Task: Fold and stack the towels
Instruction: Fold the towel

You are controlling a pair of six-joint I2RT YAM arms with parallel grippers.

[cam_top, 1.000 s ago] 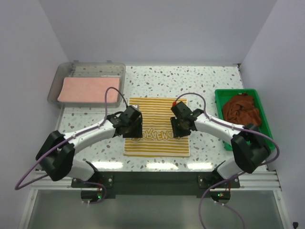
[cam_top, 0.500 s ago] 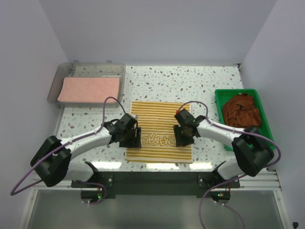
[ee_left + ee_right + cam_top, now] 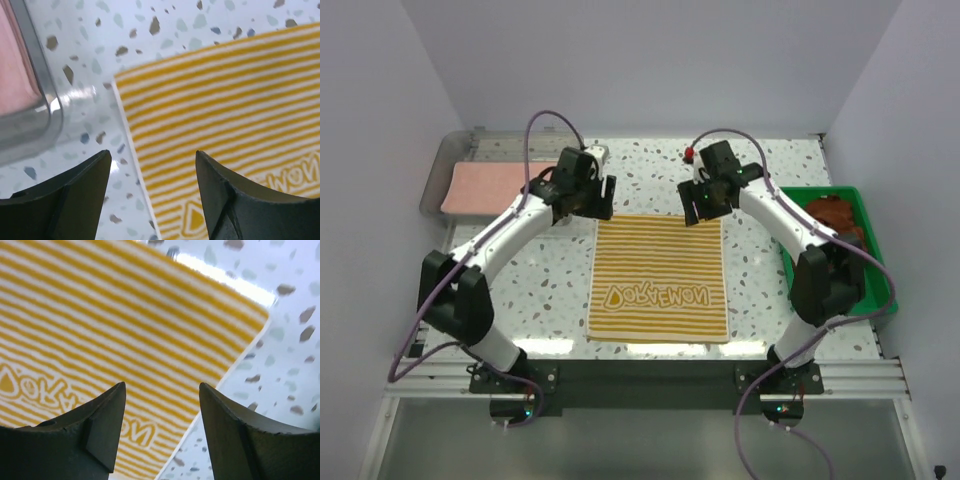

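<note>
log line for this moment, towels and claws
striped towel: flat on table | left claw: open, near far-left corner | right claw: open, near far-right corner | pink towel: in bin

One line of outlined yellow capitals (image 3: 660, 296) runs across the striped towel (image 3: 660, 250), near its front edge; from the top view it reads roughly "DO..EMON", the middle letters unclear; both wrist views catch only fragments of it.

High rear view looking down, both wrist views close over striped towel (image 3: 660, 270)
</note>
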